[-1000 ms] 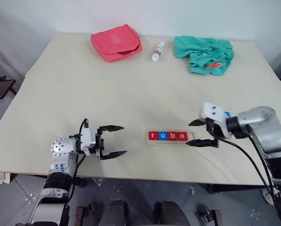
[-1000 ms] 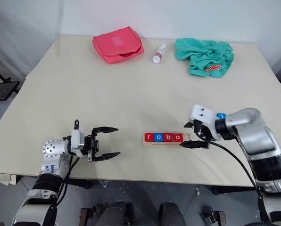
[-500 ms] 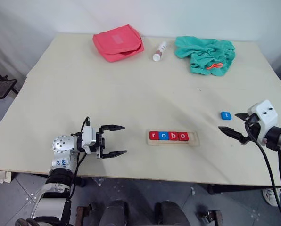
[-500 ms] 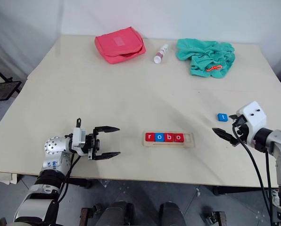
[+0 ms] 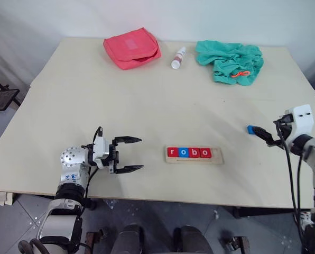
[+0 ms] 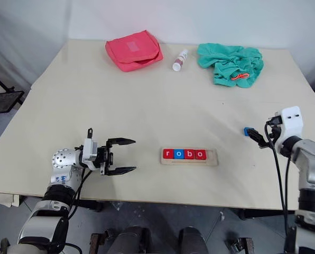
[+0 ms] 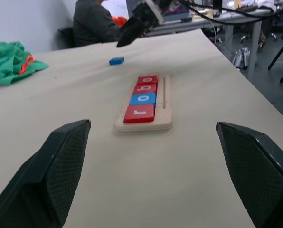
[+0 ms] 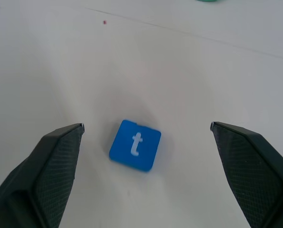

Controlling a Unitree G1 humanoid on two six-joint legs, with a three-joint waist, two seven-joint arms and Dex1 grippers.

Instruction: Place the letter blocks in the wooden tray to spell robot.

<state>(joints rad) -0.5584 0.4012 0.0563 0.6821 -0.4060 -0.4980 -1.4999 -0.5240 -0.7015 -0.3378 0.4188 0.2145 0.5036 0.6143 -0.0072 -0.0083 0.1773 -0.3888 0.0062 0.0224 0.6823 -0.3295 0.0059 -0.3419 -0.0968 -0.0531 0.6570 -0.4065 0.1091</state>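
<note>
The wooden tray [image 5: 217, 154] lies near the table's front edge, with four letter blocks in it reading r, o, b, o: red r [image 5: 172, 152], blue o [image 5: 183, 152], red b [image 5: 194, 152], red o [image 5: 204, 152]. The tray's right end slot is bare. A blue t block [image 8: 135, 145] lies flat on the table to the right of the tray, also seen as the blue t block [image 5: 250, 128]. My right gripper [image 8: 146, 126] is open, its fingers still short of this block. My left gripper [image 5: 141, 153] hangs open and empty left of the tray.
At the table's far side lie a red pouch [image 5: 131, 46], a small white bottle [image 5: 177, 57] and a crumpled green cloth [image 5: 230, 61]. The table's right edge runs close behind my right gripper. A seated person [image 7: 91, 21] shows in the left wrist view's background.
My right gripper has swung from the tray's right end out to the right, toward the blue t block, staying open. The left gripper has kept still.
</note>
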